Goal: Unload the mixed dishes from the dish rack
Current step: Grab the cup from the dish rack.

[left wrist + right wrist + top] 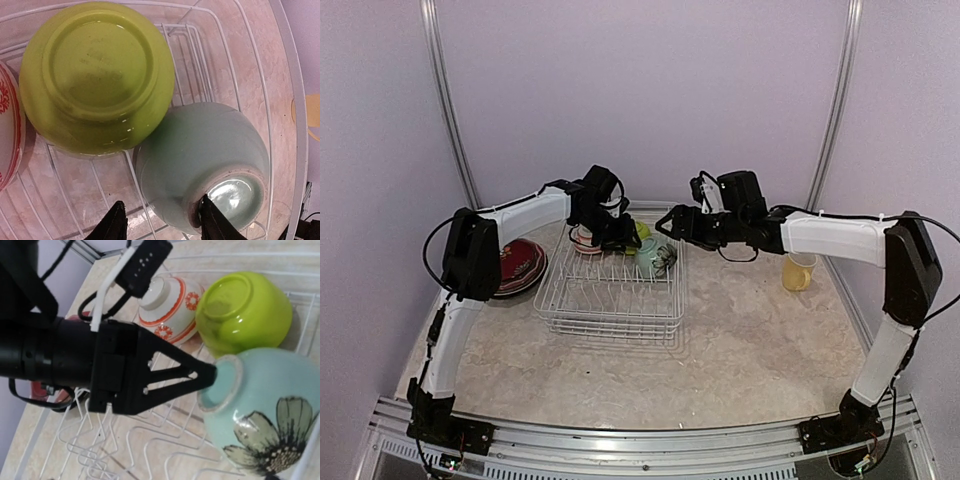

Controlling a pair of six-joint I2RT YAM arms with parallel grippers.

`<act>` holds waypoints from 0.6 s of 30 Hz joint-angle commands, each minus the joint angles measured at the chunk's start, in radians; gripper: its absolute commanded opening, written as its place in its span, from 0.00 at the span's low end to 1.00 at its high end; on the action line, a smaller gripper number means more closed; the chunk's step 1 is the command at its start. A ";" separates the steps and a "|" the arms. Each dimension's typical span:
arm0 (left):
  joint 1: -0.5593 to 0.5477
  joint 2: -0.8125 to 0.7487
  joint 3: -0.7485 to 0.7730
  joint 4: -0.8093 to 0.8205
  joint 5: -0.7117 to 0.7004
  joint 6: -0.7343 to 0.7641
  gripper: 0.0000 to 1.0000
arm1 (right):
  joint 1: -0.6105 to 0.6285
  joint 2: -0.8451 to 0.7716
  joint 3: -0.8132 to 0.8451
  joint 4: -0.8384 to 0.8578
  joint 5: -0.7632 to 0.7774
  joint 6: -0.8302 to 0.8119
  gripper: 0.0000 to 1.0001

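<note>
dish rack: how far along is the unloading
Done: a dark red plate lies on the table left of the dish rack, and a pale yellow mug stands to its right. In hand: the left gripper straddles the pale green bowl at its foot rim, not visibly clamped. Remaining: that bowl, the lime green bowl and the red-patterned white bowl sit in the rack.

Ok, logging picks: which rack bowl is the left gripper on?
The pale green flowered bowl: one finger of the left gripper touches its foot ring. The lime bowl and red-patterned bowl are clear of it.
</note>
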State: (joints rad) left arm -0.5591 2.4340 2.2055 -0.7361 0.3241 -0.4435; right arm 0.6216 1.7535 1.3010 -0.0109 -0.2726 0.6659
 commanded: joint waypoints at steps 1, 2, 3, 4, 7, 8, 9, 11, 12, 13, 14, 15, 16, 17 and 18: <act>0.019 -0.002 -0.072 -0.069 -0.102 0.019 0.45 | 0.016 0.041 0.022 0.046 0.003 0.077 0.87; 0.022 -0.012 -0.095 -0.061 -0.111 0.021 0.45 | 0.017 0.050 0.022 0.058 -0.001 0.096 0.87; 0.026 -0.019 -0.112 -0.056 -0.117 0.022 0.45 | 0.016 0.058 0.022 0.074 -0.006 0.114 0.87; 0.029 -0.028 -0.125 -0.055 -0.123 0.023 0.45 | 0.018 0.068 0.023 0.088 -0.010 0.133 0.87; 0.036 -0.035 -0.151 -0.054 -0.139 0.023 0.44 | 0.017 0.105 0.038 0.103 -0.008 0.182 0.87; 0.039 -0.038 -0.161 -0.049 -0.143 0.024 0.43 | 0.018 0.117 0.046 0.098 -0.001 0.195 0.86; 0.042 -0.042 -0.172 -0.045 -0.143 0.025 0.43 | 0.018 0.132 0.056 0.094 0.003 0.206 0.86; 0.045 -0.050 -0.190 -0.029 -0.137 0.025 0.44 | 0.018 0.161 0.079 0.091 0.002 0.213 0.85; 0.047 -0.053 -0.195 -0.024 -0.134 0.025 0.44 | 0.019 0.176 0.098 0.086 0.001 0.211 0.84; 0.046 -0.054 -0.196 -0.022 -0.133 0.025 0.44 | 0.019 0.189 0.110 0.082 0.001 0.212 0.84; 0.047 -0.057 -0.195 -0.019 -0.130 0.025 0.44 | 0.020 0.204 0.126 0.080 0.002 0.209 0.83; 0.046 -0.058 -0.195 -0.015 -0.127 0.025 0.44 | 0.022 0.221 0.143 0.077 0.003 0.203 0.83; 0.047 -0.059 -0.193 -0.012 -0.125 0.025 0.44 | 0.022 0.237 0.162 0.070 0.004 0.195 0.82; 0.047 -0.059 -0.190 -0.011 -0.121 0.024 0.44 | 0.022 0.257 0.184 0.056 0.005 0.185 0.82; 0.047 -0.058 -0.186 -0.011 -0.119 0.025 0.44 | 0.024 0.277 0.210 0.043 0.002 0.169 0.82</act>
State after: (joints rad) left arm -0.5007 2.3852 2.0193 -0.7502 0.1970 -0.4362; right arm 0.6300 1.9659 1.4261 0.0593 -0.2737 0.8570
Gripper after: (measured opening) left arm 0.436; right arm 0.822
